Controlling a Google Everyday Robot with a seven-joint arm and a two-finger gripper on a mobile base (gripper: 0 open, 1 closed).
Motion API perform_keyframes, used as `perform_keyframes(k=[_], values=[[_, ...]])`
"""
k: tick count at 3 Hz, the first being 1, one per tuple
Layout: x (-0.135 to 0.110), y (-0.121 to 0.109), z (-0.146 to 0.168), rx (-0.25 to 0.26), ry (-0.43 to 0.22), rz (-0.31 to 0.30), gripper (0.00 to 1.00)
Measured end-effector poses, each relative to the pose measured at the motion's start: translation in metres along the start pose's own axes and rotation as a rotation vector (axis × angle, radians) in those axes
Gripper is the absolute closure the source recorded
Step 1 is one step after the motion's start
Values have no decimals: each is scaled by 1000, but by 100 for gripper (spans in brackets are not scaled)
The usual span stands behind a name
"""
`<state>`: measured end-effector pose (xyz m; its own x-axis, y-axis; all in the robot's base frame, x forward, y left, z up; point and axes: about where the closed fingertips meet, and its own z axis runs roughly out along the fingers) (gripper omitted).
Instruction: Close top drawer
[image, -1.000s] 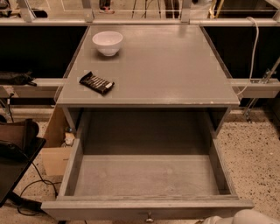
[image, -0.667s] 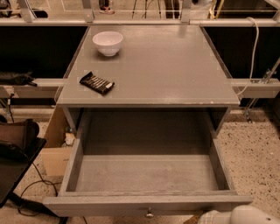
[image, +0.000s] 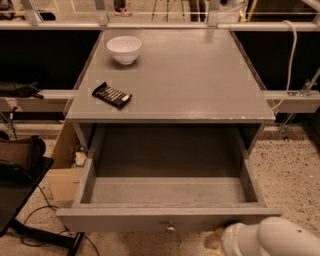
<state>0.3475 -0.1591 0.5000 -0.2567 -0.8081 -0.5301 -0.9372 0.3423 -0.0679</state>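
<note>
Cabinet surface (image: 200, 75) filled our view; beneath it the top drawer (image: 170, 220) stood pulled far out, bare inside. Our tool (image: 240, 242) sat low by the drawer front's right end; we could not tell whether it was open or closed. A hard shove, we judged, could jolt the bowl (image: 124, 48), and pushing right of the knob (image: 170, 228) could skew and jam the drawer.

Dimly lit from overhead. Soft sheen across the cabinet top (image: 200, 75), far beyond the jaws. Deep shadow filling the back of the top drawer (image: 150, 219), just beyond them. Brightest on the white gripper (image: 227, 241), low at the right corner.
</note>
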Motion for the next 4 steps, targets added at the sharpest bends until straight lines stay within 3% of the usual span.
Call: perform_keyframes(k=[1,2,3,4], values=[[0,1,0,0,0,0,100],[-14,-27,-7,24,-2,-35,100],[-14,-26,-7,24,-2,-35,100],[-33,-63,-17,52,-3,-72,100]])
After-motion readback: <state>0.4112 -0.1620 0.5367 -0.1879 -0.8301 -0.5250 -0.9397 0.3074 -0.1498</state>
